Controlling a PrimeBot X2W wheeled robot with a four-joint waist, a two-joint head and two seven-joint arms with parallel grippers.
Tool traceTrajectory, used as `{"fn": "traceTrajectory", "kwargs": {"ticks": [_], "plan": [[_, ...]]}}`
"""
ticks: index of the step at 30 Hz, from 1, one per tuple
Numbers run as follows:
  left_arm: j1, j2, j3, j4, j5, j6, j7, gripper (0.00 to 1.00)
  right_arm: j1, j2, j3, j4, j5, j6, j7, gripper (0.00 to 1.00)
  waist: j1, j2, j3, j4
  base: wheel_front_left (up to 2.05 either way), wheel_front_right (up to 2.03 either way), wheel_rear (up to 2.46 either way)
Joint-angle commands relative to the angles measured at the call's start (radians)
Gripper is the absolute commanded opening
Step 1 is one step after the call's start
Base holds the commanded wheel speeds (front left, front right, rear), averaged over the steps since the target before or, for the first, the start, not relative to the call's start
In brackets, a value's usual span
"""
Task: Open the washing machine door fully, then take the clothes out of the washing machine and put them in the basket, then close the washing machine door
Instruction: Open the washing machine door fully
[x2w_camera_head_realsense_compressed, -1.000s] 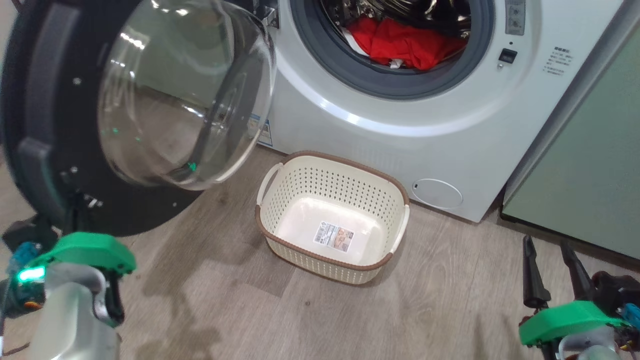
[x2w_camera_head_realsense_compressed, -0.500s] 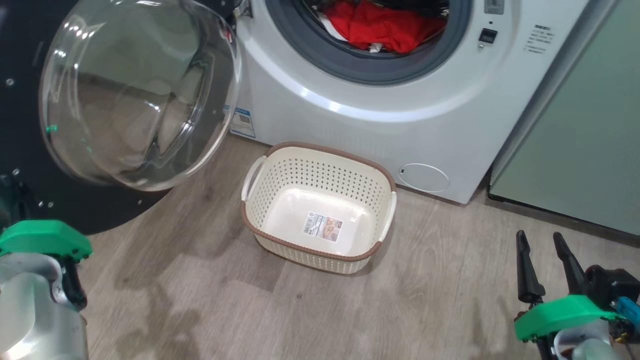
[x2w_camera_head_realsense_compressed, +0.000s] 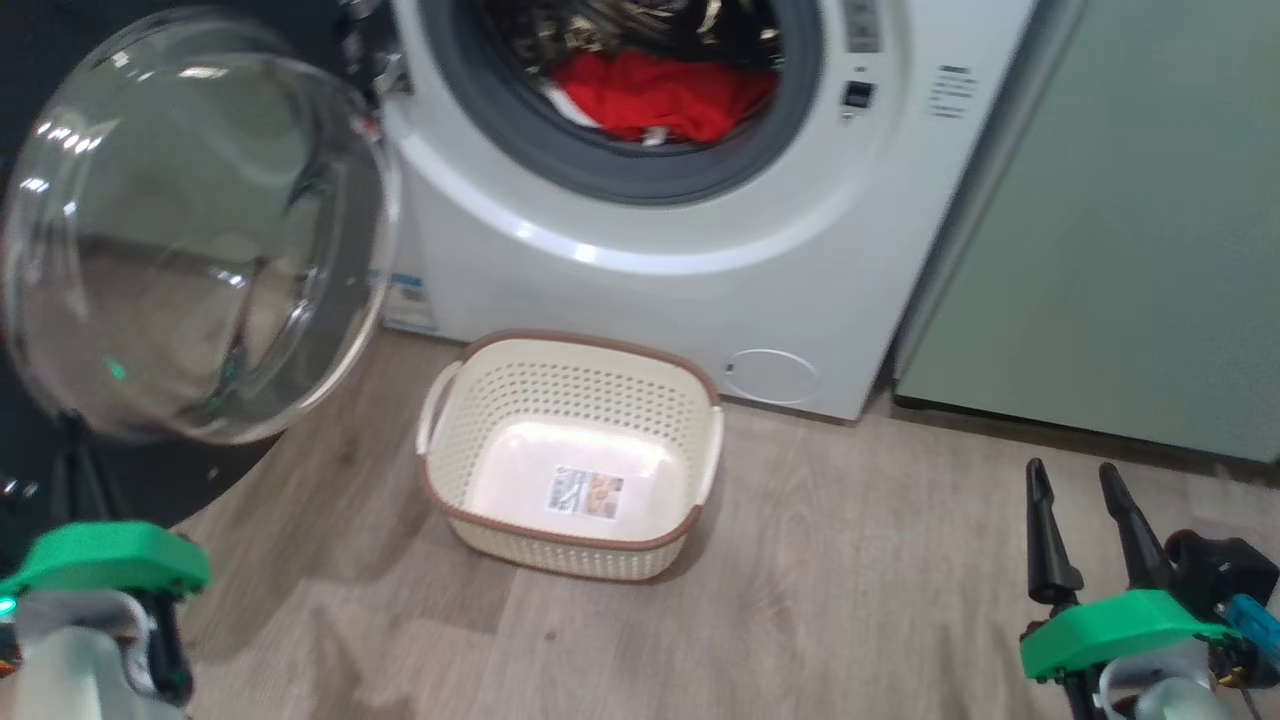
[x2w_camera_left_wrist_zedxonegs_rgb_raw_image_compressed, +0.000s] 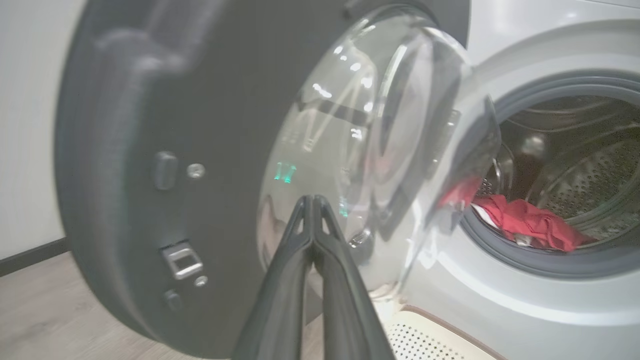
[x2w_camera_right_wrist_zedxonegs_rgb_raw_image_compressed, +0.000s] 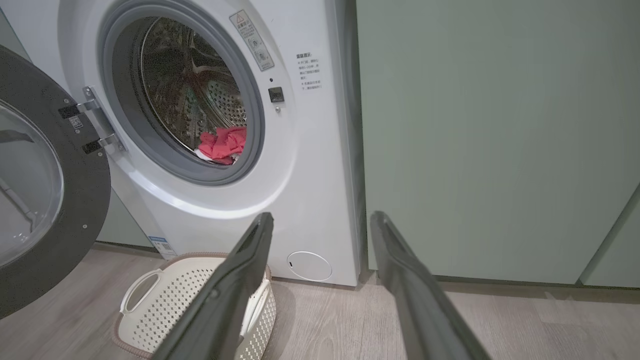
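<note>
Right now the washing machine door (x2w_camera_left_wrist_zedxonegs_rgb_raw_image_compressed: 150, 125) stands swung wide open at the left of the washing machine (x2w_camera_head_realsense_compressed: 650, 290), hinged at the machine's left side, with its glass bowl (x2w_camera_head_realsense_compressed: 190, 230) bulging into the room. Red clothes (x2w_camera_head_realsense_compressed: 660, 95) with a bit of white lie at the bottom front of the steel drum (x2w_camera_right_wrist_zedxonegs_rgb_raw_image_compressed: 220, 105), just behind the grey gasket (x2w_camera_head_realsense_compressed: 640, 182). The basket (x2w_camera_head_realsense_compressed: 590, 343) sits on the wooden floor (x2w_camera_head_realsense_compressed: 850, 580) just in front of the machine, below the opening, printed label (x2w_camera_head_realsense_compressed: 586, 492) showing on its bottom; whether it touches the machine front cannot be told. The left gripper (x2w_camera_left_wrist_zedxonegs_rgb_raw_image_compressed: 313, 200) has both fingers pressed together tip to tip, aimed at the lower part of the glass bowl; contact with the glass cannot be told. The right gripper (x2w_camera_head_realsense_compressed: 1072, 475) is low at the right, fingers spread apart, well apart from basket and machine, pointing toward where the machine meets the pale green cabinet (x2w_camera_head_realsense_compressed: 1100, 220). A small round flap (x2w_camera_head_realsense_compressed: 770, 376) sits low on the machine front, just right of the basket
</note>
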Motion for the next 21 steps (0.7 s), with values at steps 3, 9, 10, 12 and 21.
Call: {"fn": "traceTrajectory", "kwargs": {"ticks": [3, 9, 10, 12, 21], "plan": [[0.013, 0.004, -0.019, -0.074, 0.015, -0.014, -0.006, 0.00, -0.016, 0.005, 0.027, -0.036, 0.002, -0.001, -0.006, 1.00, 0.0000, 0.0000, -0.016, -0.070, 0.00, 0.00, 0.00], [0.079, -0.017, -0.102, -0.115, 0.022, -0.022, -0.006, 1.00, -0.020, 0.010, 0.028, -0.042, 0.001, -0.001, -0.006, 1.00, 0.0000, 0.0000, -0.020, -0.151, 0.00, 0.00, 0.00], [0.088, -0.019, -0.116, -0.117, 0.018, -0.022, -0.006, 1.00, -0.021, 0.011, 0.027, -0.044, -0.001, -0.001, -0.006, 1.00, 0.0000, 0.0000, -0.020, -0.167, 0.00, 0.00, 0.00], [0.100, -0.023, -0.137, -0.116, 0.003, -0.023, -0.006, 1.00, -0.024, 0.011, 0.028, -0.051, -0.004, -0.001, -0.006, 1.00, 0.0000, 0.0000, -0.019, -0.201, 0.00, 0.00, 0.00], [0.114, -0.014, -0.252, -0.093, -0.035, -0.024, -0.006, 1.00, -0.023, -0.005, 0.050, -0.091, -0.042, -0.001, -0.006, 1.00, 0.0000, 0.0000, -0.012, -0.321, 0.00, 0.00, 0.00]]}}
